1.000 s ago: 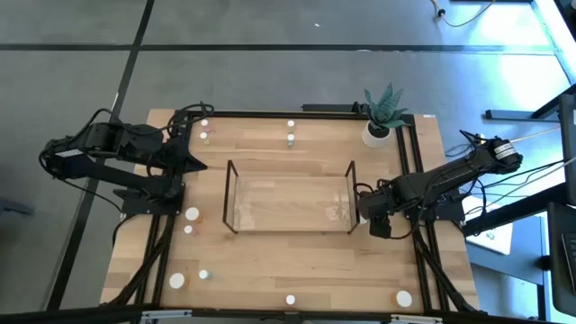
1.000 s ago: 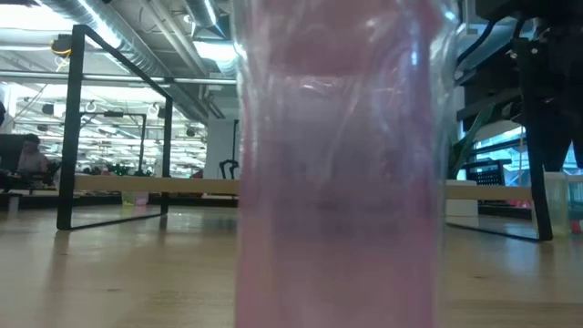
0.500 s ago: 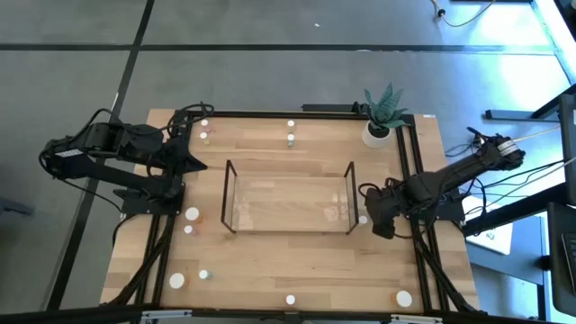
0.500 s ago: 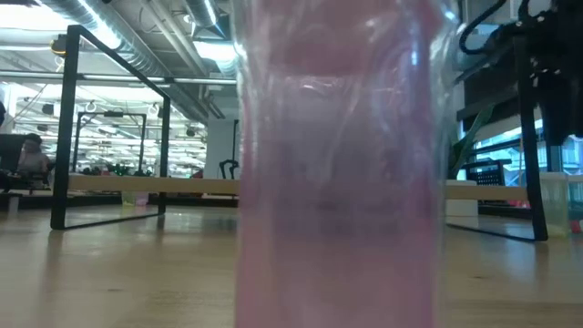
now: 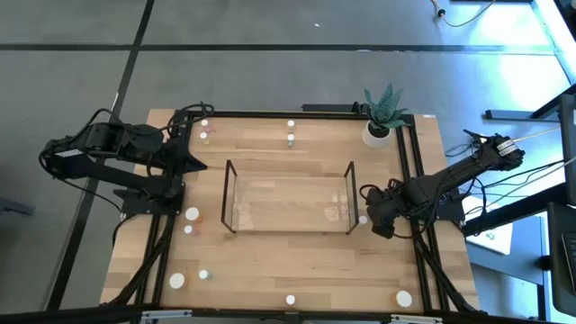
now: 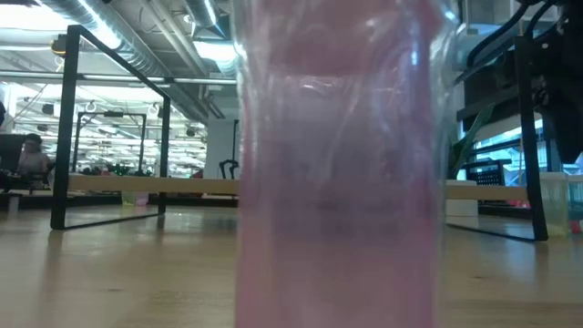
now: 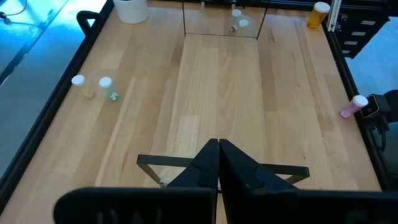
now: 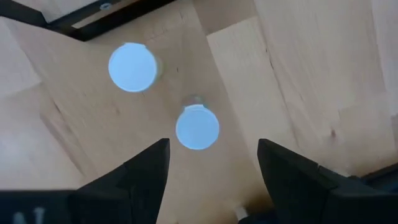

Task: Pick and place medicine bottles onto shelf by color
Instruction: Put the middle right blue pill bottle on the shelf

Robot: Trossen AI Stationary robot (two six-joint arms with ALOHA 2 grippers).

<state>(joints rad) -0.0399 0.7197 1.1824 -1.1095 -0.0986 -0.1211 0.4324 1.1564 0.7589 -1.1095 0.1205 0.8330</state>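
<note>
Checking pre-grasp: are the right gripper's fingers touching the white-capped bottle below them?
Apart. Right wrist view: right gripper open, bare wood separating both fingers from the small white-capped bottle.

The wooden worktop (image 5: 270, 252) carries a clear shelf (image 5: 290, 197) at its middle, small white-capped medicine bottles (image 5: 192, 214) scattered around (mostly near edges), and a potted plant (image 5: 379, 131).

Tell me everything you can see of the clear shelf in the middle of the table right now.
The shelf is a see-through rectangular rack with thin dark frame edges, standing upright mid-table on the wood, its long side running left to right. The wooden table shows through its walls. Faint small shapes show near its right end, though what they are is unclear. The open right gripper hovers just past its right end, not touching it.
</note>
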